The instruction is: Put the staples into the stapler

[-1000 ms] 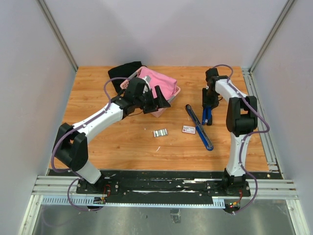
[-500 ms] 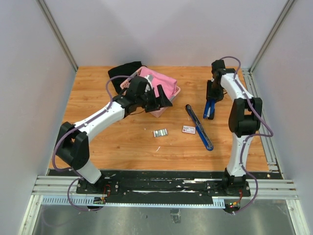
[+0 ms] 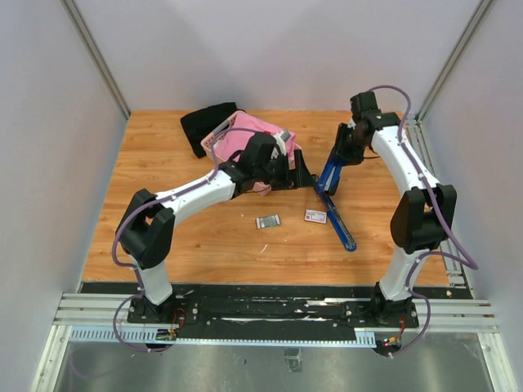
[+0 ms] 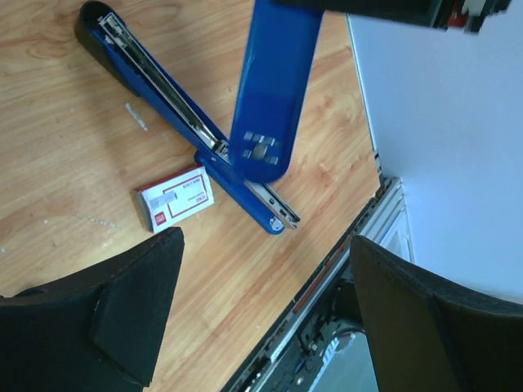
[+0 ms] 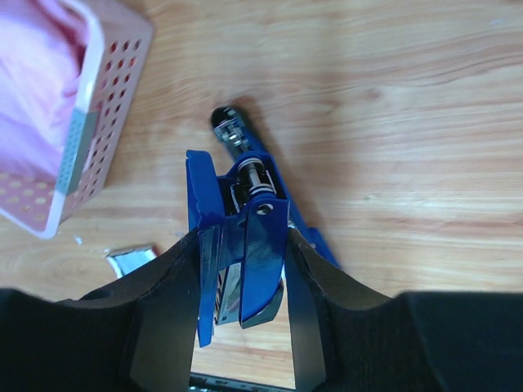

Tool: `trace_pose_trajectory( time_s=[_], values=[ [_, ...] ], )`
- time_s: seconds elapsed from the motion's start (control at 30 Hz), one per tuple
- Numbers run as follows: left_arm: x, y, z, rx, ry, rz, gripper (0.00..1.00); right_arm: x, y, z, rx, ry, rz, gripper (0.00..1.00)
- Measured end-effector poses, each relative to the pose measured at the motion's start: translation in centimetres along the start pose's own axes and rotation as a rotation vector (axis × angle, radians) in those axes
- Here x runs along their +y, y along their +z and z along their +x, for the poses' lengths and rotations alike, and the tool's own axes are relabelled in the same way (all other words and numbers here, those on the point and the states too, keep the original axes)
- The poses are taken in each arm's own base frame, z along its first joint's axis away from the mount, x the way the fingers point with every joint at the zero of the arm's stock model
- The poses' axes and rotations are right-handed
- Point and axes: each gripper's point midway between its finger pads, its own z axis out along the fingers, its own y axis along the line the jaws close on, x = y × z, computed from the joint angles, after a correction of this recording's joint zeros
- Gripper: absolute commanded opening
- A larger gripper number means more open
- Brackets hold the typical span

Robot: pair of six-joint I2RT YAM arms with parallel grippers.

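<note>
A blue stapler, folded wide open, lies flat on the table with its metal channel facing up (image 4: 163, 90). My right gripper (image 3: 341, 153) (image 5: 245, 245) is shut on a second blue stapler, which hangs tilted over the first stapler's far end (image 4: 274, 82). The staples (image 3: 267, 221) are a small silvery block lying left of the first stapler. A white carton with red print (image 3: 315, 216) (image 4: 176, 198) rests beside the first stapler. My left gripper (image 3: 306, 177) (image 4: 265, 245) hovers open and empty just left of the first stapler's far end.
A pink perforated basket (image 3: 214, 140) (image 5: 98, 139) holding pink cloth stands at the back, with a black cloth (image 3: 204, 122) behind it. The table's metal edge rail (image 4: 343, 253) runs along the right side.
My left arm has swung right, from the basket toward the stapler. My right gripper has carried the second blue stapler back and left, over the first stapler's far end.
</note>
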Motion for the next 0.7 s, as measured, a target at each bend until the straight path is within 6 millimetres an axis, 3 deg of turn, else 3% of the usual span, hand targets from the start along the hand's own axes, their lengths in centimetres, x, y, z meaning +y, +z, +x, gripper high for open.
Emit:
trace_pose_trajectory(
  time_s=[0.33, 0.57, 0.7],
  values=[
    [0.7, 2.5, 1.1, 0.036, 0.018, 0.006, 0.87, 6.8, 0.2, 4.3, 0.091, -0.058, -0.130, 0.00],
    [2.0, 2.6, 1.7, 0.047, 0.032, -0.048, 0.59, 8.4, -0.3, 4.3, 0.093, -0.068, -0.171, 0.00],
    [2.3, 2.6, 1.8, 0.053, 0.042, -0.059, 0.49, 8.4, -0.1, 4.4, 0.098, -0.065, -0.170, 0.00]
  ],
)
